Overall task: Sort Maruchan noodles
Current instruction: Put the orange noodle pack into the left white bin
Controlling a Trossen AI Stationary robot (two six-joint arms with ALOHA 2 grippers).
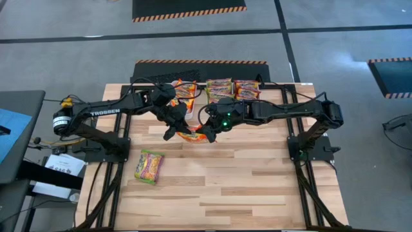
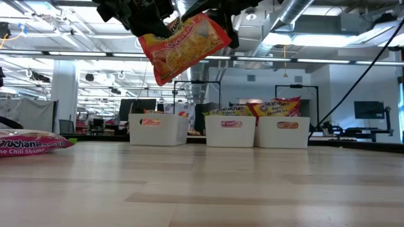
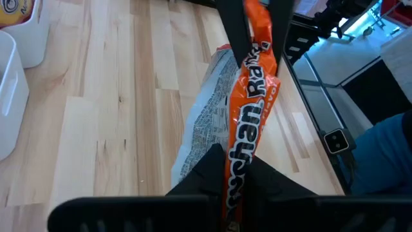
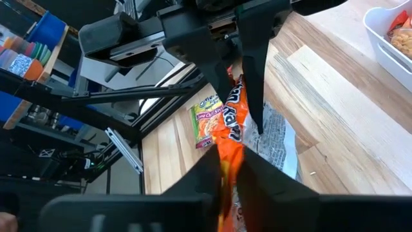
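An orange Maruchan noodles packet (image 1: 192,135) hangs high over the table's middle, between my two grippers. My left gripper (image 1: 179,129) reaches in from the table's left and is shut on it. My right gripper (image 1: 207,133) reaches in from the right with the packet's other end between its fingers. In the low view the packet (image 2: 183,44) is tilted, well above the wood. A green-and-pink packet (image 1: 149,165) lies flat on the table, nearer the front left. My left gripper (image 3: 235,180) pinches one end of the orange packet (image 3: 241,158) between its two fingers. It comes from the table's left, slanting down. The packet is lifted clear and runs away from the fingers toward the other gripper. My right gripper (image 4: 230,177) has the packet's opposite end (image 4: 228,154) between its two fingers. It comes from the table's right, slanting down. The packet is clear of the table.
Three white bins (image 1: 185,90) (image 1: 219,89) (image 1: 247,89) stand in a row along the far edge, with packets in them. In the low view, packets stick up above the rim of the right bin (image 2: 284,131). Bare wood lies in the middle and near the front right.
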